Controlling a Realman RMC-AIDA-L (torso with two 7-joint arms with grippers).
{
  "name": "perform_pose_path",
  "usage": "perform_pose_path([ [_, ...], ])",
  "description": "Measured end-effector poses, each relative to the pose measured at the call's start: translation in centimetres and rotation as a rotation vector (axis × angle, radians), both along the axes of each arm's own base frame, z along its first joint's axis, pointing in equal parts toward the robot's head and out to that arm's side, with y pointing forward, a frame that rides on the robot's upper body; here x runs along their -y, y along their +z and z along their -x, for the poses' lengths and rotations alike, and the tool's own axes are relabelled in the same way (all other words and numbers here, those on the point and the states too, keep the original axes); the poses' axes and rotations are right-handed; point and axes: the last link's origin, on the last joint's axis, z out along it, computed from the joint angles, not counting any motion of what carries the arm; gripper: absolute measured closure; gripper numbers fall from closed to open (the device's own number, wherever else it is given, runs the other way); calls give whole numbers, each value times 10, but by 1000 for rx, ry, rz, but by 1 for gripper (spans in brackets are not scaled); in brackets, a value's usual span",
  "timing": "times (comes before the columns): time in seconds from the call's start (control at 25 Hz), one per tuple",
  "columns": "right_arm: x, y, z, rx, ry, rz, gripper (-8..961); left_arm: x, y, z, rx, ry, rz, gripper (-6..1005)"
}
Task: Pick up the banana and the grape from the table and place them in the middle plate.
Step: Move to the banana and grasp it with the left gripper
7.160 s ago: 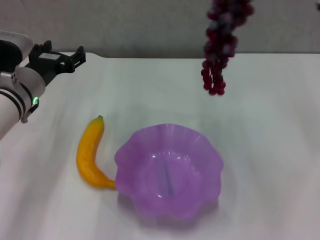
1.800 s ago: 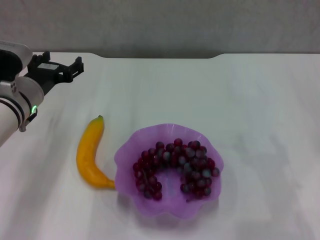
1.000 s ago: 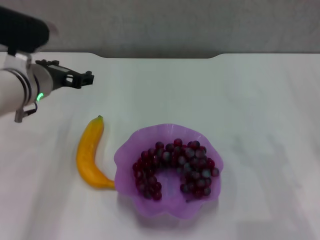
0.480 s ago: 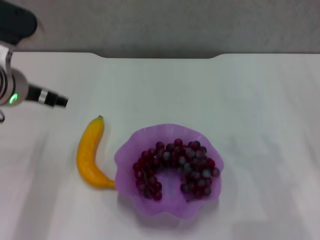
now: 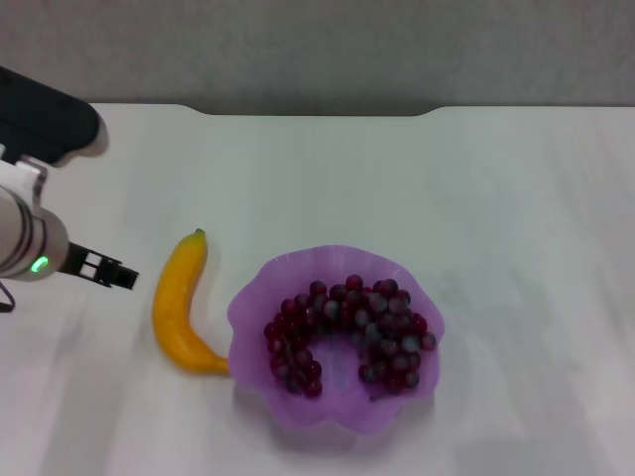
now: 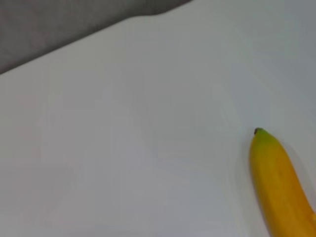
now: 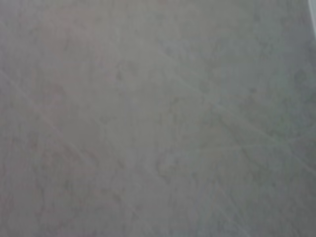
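The yellow-orange banana (image 5: pixel 177 307) lies on the white table (image 5: pixel 417 178), its lower end touching the left rim of the purple plate (image 5: pixel 332 255). The bunch of dark red grapes (image 5: pixel 347 332) lies inside the plate. My left gripper (image 5: pixel 117 275) is low over the table just left of the banana's middle, pointing toward it, open and empty. The left wrist view shows the banana's green-tipped end (image 6: pixel 279 177) on the bare table. My right gripper is out of view; its wrist view shows only a blank grey surface.
The table's back edge with its rounded cut-out (image 5: pixel 308 111) meets the grey wall (image 5: pixel 327 50). My left arm's dark body (image 5: pixel 45 124) hangs over the table's far left corner.
The grapes, held high at first, now lie in the plate and the right arm has left the view. My left gripper has moved down and nearer, from the back left to beside the banana.
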Motion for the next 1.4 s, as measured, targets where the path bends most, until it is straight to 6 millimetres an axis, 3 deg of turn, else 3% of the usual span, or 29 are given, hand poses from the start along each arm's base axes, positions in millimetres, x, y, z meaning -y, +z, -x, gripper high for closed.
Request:
perform_pose_path([
  [0.24,-2,-2,3,3,11,10,49,0,-19,0,4,0,32,104],
  [0.68,-3,-4,5,3,17,17,49,10,-50,-22,57,-36,105,104],
  [1.4,-4,-8,9,3,34,32,49,-10,-64,-19,115,-35,54,104],
])
